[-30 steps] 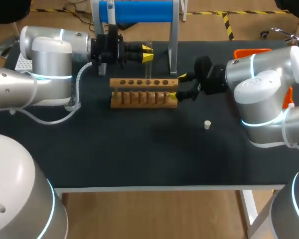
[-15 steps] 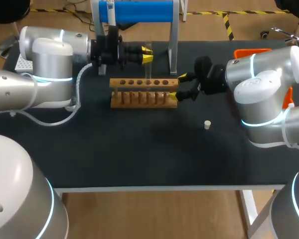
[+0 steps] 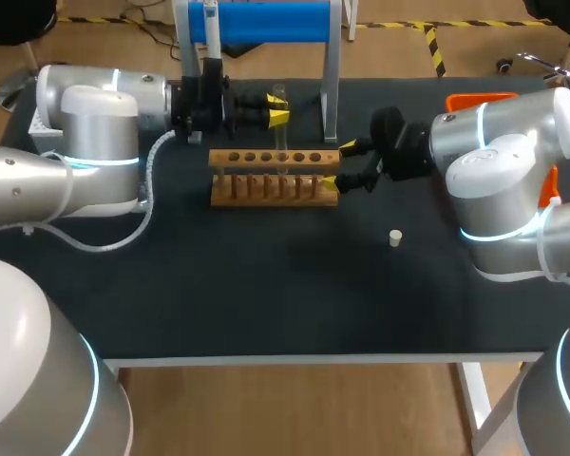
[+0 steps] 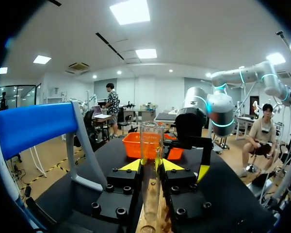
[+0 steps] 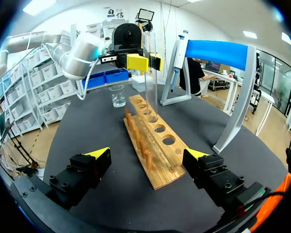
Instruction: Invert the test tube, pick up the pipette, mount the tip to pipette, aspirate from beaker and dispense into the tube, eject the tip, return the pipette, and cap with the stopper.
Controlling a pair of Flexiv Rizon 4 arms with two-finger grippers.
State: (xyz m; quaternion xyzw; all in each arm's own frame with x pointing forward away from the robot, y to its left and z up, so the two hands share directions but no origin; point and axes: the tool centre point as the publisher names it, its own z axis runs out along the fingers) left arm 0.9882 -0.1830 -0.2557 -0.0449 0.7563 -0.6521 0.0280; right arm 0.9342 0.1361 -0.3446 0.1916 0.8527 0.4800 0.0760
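- Two arms meet at the wooden rack [image 3: 275, 176] in the head view. The left gripper [image 3: 278, 106] is clamped on the test tube [image 3: 281, 133], which stands upright over the rack's row of holes. The right gripper [image 3: 339, 163] sits at the rack's right end with its fingers spread, one on each side of that end.
- Also in the head view, a white stopper [image 3: 395, 237] lies alone on the black table [image 3: 266, 294], well apart from the rack, on the right arm's side. The pipette [image 3: 210, 24] hangs on the blue stand [image 3: 266, 21] behind the rack.
- Left wrist view: both yellow fingertips [image 4: 131, 166] press the clear test tube from two sides, and it rises upright past them. An orange tray [image 4: 133, 145] lies beyond it.
- Right wrist view: the right gripper's fingers stand wide apart with the rack's near end between them, a gap on each side. Ahead, the left gripper holds the test tube by its upper part. The tube's lower end is down at a hole in the rack, but I cannot tell whether it is seated. A beaker [image 5: 117, 95] stands beyond the rack's far end.
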